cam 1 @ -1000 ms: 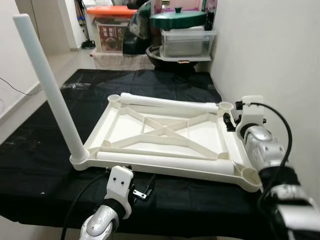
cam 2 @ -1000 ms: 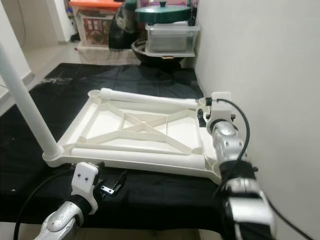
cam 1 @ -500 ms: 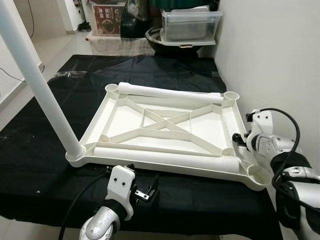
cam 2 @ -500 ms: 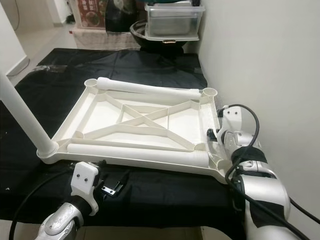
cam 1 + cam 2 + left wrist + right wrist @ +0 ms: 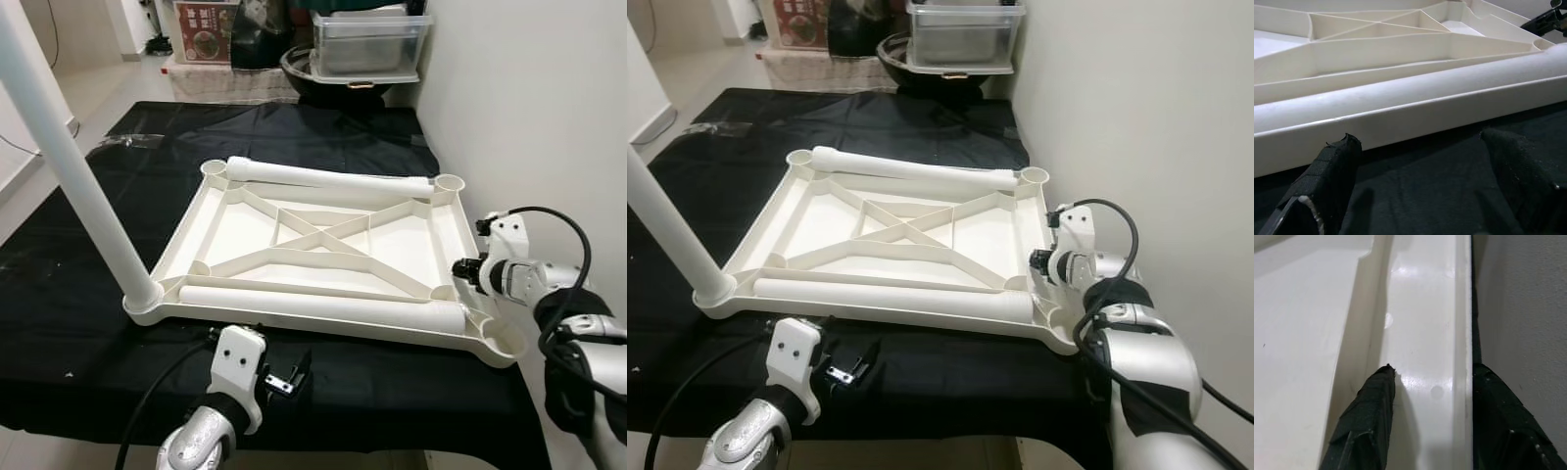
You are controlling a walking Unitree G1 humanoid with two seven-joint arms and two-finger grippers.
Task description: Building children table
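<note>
At the right edge of the white table top (image 5: 323, 257), the right gripper (image 5: 1430, 396) straddles the raised rim, one black finger (image 5: 1369, 413) inside the rim's channel and the other finger (image 5: 1503, 411) outside it, next to the wall (image 5: 529, 117); the fingers stand apart around the rim, and whether they press on it cannot be told. Compared with a second ago, this gripper has dropped from the far right corner socket (image 5: 450, 183) toward the near right part of the edge, and the head camera has tilted lower, so the whole scene sits differently in view. The left gripper (image 5: 1425, 161) is still low over the black cloth (image 5: 88, 294) just in front of the table top's near long edge, fingers wide apart and holding nothing.

The table top lies upside down on the cloth, ribs crossing in its middle. One white leg (image 5: 69, 166) stands upright in the near left socket. A second leg (image 5: 328, 177) lies along the far edge, a third leg (image 5: 323, 305) along the near edge.

Beyond the cloth, far against the wall, sit a clear plastic bin (image 5: 367, 44) on a dark round pot (image 5: 323, 83) and a printed box (image 5: 208, 18).
</note>
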